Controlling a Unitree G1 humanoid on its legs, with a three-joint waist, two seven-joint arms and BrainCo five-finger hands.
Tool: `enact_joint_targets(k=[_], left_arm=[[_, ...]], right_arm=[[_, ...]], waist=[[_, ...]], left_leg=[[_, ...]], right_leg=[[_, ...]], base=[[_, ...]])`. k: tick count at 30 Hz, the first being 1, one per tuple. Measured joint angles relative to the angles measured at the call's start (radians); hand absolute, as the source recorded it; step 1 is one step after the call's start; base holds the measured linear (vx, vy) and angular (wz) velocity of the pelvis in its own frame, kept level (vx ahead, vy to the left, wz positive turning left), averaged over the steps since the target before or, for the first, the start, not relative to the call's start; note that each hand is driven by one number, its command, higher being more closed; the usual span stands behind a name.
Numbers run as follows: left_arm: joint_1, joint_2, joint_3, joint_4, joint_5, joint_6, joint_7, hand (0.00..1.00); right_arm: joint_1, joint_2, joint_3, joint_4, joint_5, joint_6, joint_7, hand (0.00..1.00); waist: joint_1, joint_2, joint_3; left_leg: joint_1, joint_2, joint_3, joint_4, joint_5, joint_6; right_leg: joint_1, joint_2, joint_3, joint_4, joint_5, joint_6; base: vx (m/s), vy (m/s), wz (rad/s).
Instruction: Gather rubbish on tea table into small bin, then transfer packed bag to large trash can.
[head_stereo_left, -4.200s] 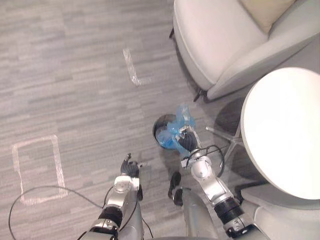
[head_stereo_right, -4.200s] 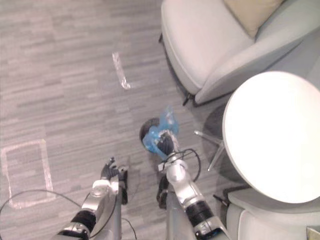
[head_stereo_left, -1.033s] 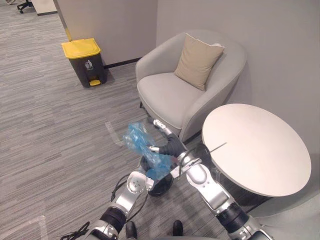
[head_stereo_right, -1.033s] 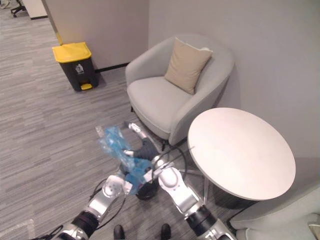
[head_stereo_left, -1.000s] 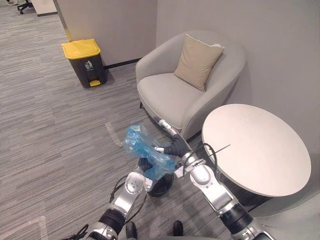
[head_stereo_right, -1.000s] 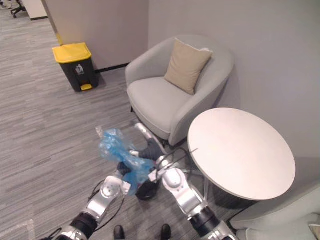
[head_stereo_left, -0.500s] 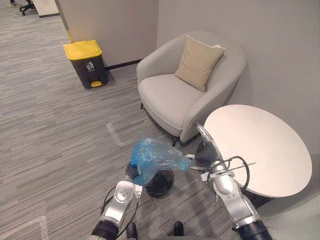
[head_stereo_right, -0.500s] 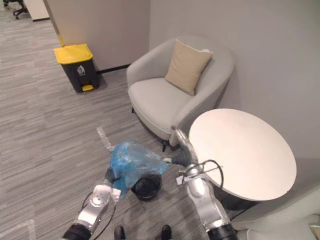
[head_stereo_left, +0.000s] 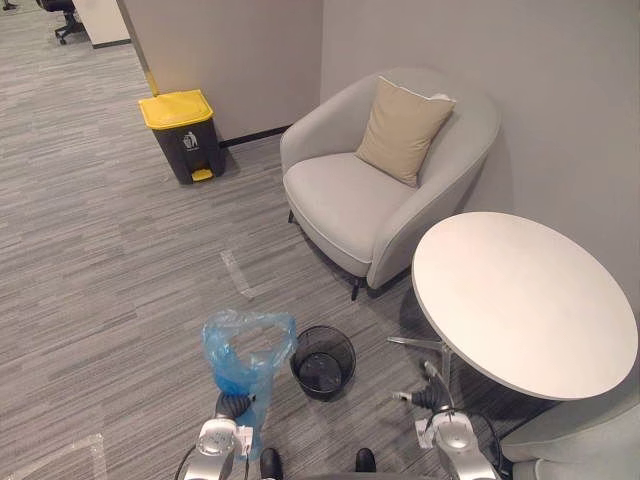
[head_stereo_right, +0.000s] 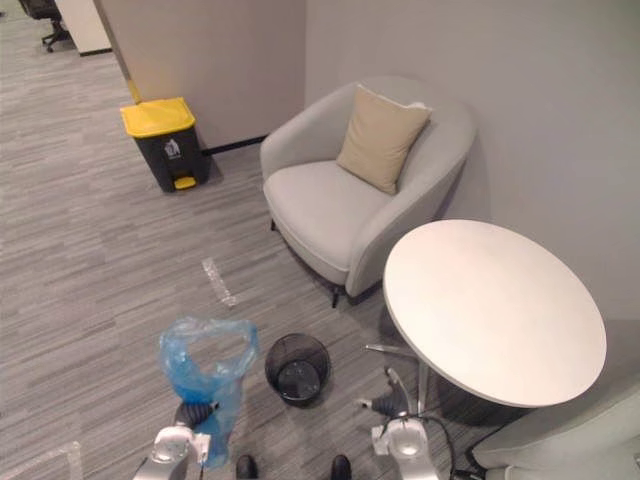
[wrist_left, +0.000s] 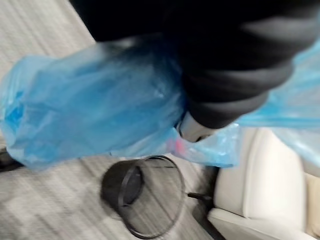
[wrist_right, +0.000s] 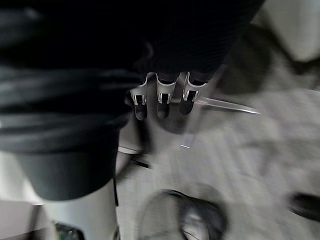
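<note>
The left hand (head_stereo_left: 232, 405) is low and near, on the left side. It grips the blue bag (head_stereo_left: 243, 345), and the plastic bunches up tight where the hand squeezes it. Most of the fingers are buried in the bag. In the left wrist view one silver bit presses into the plastic.

The bag is thin, crinkly and see-through blue. It is narrow at the hand and puffs out wide past it, with a floppy loop at the top. I cannot tell what is inside. It has no writing on it that can be read.

Just to the right of the bag is the small bin (head_stereo_left: 323, 361). It is round, black and made of mesh, and it stands on the grey floor. There is a little gap between the bag and the bin.

The right hand (head_stereo_left: 433, 399) is low and near on the right side, by the foot of the table. Its fingers (wrist_right: 160, 100) are straight, side by side, and hold nothing.

The round white table (head_stereo_left: 520, 300) is on the right, and its top is bare. Farther back is a pale grey armchair (head_stereo_left: 340, 200) with a tan cushion (head_stereo_left: 403, 130) leaning on its back.

Far away on the left, by the wall, stands the big trash can (head_stereo_left: 185, 135). It is dark with a yellow lid and a yellow pedal. It has a small white mark on the front, too tiny to read.

A strip of clear tape (head_stereo_left: 238, 273) is stuck on the floor between the trash can and the bag.
</note>
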Motion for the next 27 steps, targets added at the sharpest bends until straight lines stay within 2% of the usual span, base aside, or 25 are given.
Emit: enact_joint_targets(k=[6, 7, 10, 11, 14, 15, 16, 17, 19, 20, 21, 23, 24, 27], left_arm=[[-0.004, -0.006, 0.032, 0.07, -0.023, 0.002, -0.002, 1.0], [-0.015, -0.005, 0.033, 0.077, -0.025, 0.002, -0.002, 1.0], [-0.035, -0.006, 0.034, 0.084, -0.029, 0.001, -0.002, 1.0], [-0.057, -0.006, 0.035, 0.084, -0.036, 0.001, -0.001, 1.0], [-0.08, -0.019, 0.034, 0.064, -0.041, 0.002, -0.002, 1.0], [-0.075, -0.02, 0.035, 0.034, -0.051, 0.001, 0.0, 1.0], [-0.08, -0.02, 0.035, 0.024, -0.058, 0.0, -0.001, 1.0], [-0.077, -0.019, 0.034, -0.022, -0.061, -0.006, 0.001, 1.0], [-0.066, -0.018, 0.035, -0.042, -0.066, -0.006, 0.001, 1.0], [-0.053, -0.017, 0.048, -0.055, -0.069, -0.006, 0.002, 1.0], [-0.052, -0.029, 0.067, -0.049, -0.078, -0.005, 0.002, 1.0], [-0.048, -0.055, 0.066, -0.039, -0.078, -0.005, 0.002, 1.0], [-0.031, -0.082, 0.055, -0.028, -0.078, -0.004, 0.002, 1.0], [-0.028, -0.1, 0.028, -0.024, -0.078, -0.004, 0.001, 1.0]], right_arm=[[-0.045, 0.0, -0.057, 0.14, 0.033, 0.017, -0.001, 0.0], [-0.071, 0.0, -0.057, 0.16, 0.033, 0.02, -0.003, 0.0], [-0.095, 0.005, -0.057, 0.164, 0.033, 0.024, -0.008, 0.0], [-0.109, 0.01, -0.057, 0.164, 0.033, 0.03, -0.011, 0.0], [-0.114, 0.011, -0.056, 0.159, 0.033, 0.039, -0.016, 0.0], [-0.113, 0.011, -0.055, 0.153, 0.034, 0.04, -0.02, 0.0], [-0.117, 0.012, -0.055, 0.147, 0.034, 0.04, -0.023, 0.0], [-0.097, 0.018, -0.055, 0.149, 0.035, 0.041, -0.024, 0.0], [-0.096, 0.023, -0.055, 0.149, 0.035, 0.04, -0.026, 0.0], [-0.101, 0.027, -0.055, 0.146, 0.045, 0.038, -0.03, 0.0], [-0.115, 0.025, -0.056, 0.126, 0.053, 0.037, -0.033, 0.0], [-0.124, 0.016, -0.057, 0.115, 0.057, 0.031, -0.037, 0.0], [-0.12, 0.015, -0.057, 0.113, 0.063, 0.031, -0.044, 0.0], [-0.093, 0.025, -0.058, 0.111, 0.063, 0.031, -0.051, 0.0]], waist=[[0.012, 0.01, 0.04], [0.011, 0.006, 0.073], [0.02, 0.0, 0.093], [0.023, -0.006, 0.121], [0.031, -0.007, 0.132], [0.035, 0.001, 0.137], [0.033, 0.005, 0.14], [0.039, 0.01, 0.144], [0.045, 0.0, 0.14], [0.059, -0.018, 0.131], [0.077, -0.01, 0.136], [0.089, 0.025, 0.146], [0.091, 0.043, 0.146], [0.087, 0.052, 0.151]], left_leg=[[0.008, -0.002, 0.022, 0.001, 0.001, 0.008], [0.005, -0.003, 0.033, 0.001, 0.002, 0.009], [-0.039, -0.006, 0.045, 0.007, 0.007, 0.016], [-0.069, -0.006, 0.047, 0.042, 0.004, 0.029], [-0.152, 0.001, 0.048, 0.186, -0.064, 0.051], [-0.163, 0.013, 0.05, 0.208, -0.081, 0.063], [-0.168, 0.017, 0.046, 0.223, -0.082, 0.064], [-0.168, 0.012, -0.004, 0.254, -0.083, 0.064], [-0.176, 0.01, -0.019, 0.27, -0.083, 0.062], [-0.205, 0.006, -0.027, 0.299, -0.084, 0.052], [-0.228, 0.014, -0.031, 0.299, -0.073, 0.039], [-0.235, 0.031, -0.051, 0.274, -0.042, 0.029], [-0.235, 0.04, -0.086, 0.232, 0.007, 0.014], [-0.234, 0.05, -0.127, 0.176, 0.07, -0.002]], right_leg=[[-0.011, -0.002, 0.026, 0.018, 0.0, 0.0], [-0.03, -0.003, 0.04, 0.034, 0.0, 0.0], [-0.088, -0.006, 0.054, 0.063, 0.004, 0.001], [-0.116, -0.01, 0.058, 0.097, 0.003, 0.003], [-0.167, -0.029, 0.062, 0.171, -0.013, 0.015], [-0.167, -0.031, 0.065, 0.213, -0.045, 0.027], [-0.183, -0.034, 0.062, 0.283, -0.094, 0.015], [-0.205, -0.037, 0.046, 0.554, -0.235, 0.016], [-0.188, -0.036, 0.047, 0.614, -0.282, 0.02], [-0.17, -0.034, 0.06, 0.565, -0.316, 0.018], [-0.156, -0.017, 0.058, 0.489, -0.332, -0.024], [-0.15, 0.01, 0.036, 0.45, -0.302, -0.035], [-0.142, 0.026, -0.007, 0.432, -0.288, -0.049], [-0.125, 0.04, -0.082, 0.426, -0.276, -0.069]], base=[[0.01, 0.008, -0.12], [-0.03, 0.021, -0.21], [-0.03, 0.025, -0.14], [-0.02, 0.034, -0.06], [-0.03, 0.043, -0.01], [-0.02, 0.038, 0.13], [-0.01, -0.003, 0.67], [0.0, -0.068, 0.8], [-0.03, -0.101, 0.52], [-0.09, -0.15, 0.16], [-0.12, -0.168, 0.09], [-0.13, -0.084, 0.2], [-0.14, -0.095, 0.44], [-0.13, -0.116, 0.74]])
